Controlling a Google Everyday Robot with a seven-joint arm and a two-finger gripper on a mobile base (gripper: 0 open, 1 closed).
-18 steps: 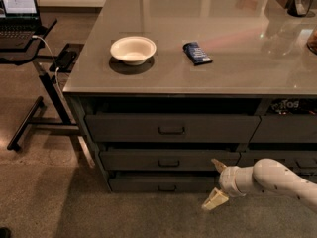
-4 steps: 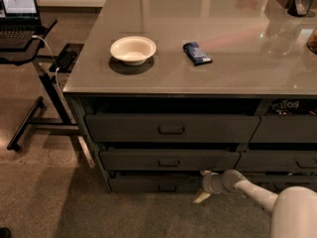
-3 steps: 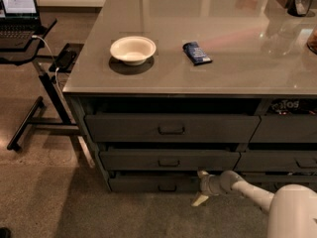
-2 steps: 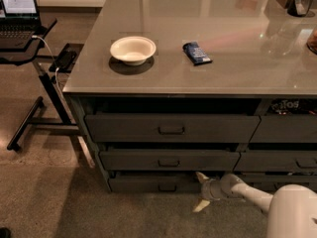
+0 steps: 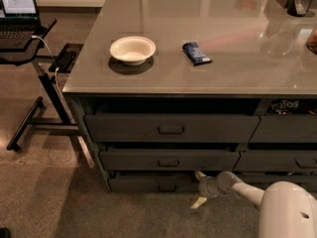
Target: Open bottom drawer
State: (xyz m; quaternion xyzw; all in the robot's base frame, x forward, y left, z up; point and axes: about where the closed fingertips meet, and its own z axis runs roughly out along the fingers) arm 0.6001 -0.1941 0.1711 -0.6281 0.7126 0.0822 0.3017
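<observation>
Camera view: a bowl (image 5: pixel 132 49) and blue packet (image 5: pixel 196 53) are seen on the grey counter (image 5: pixel 237 68), a laptop (image 5: pixel 17 6) at left. The hand (image 5: pixel 197 188), spread open, has been shifted left at the bottom drawer (image 5: pixel 148 184), lowest in the stack.

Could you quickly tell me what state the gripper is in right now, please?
Gripper: open, holding nothing, low by the right end of the slim dark-grey bottom drawer, to the right of its small pull handle.

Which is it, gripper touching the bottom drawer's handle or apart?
Apart. The camera view shows the open gripper right of the handle of the bottom drawer, bare drawer front between them.
</observation>
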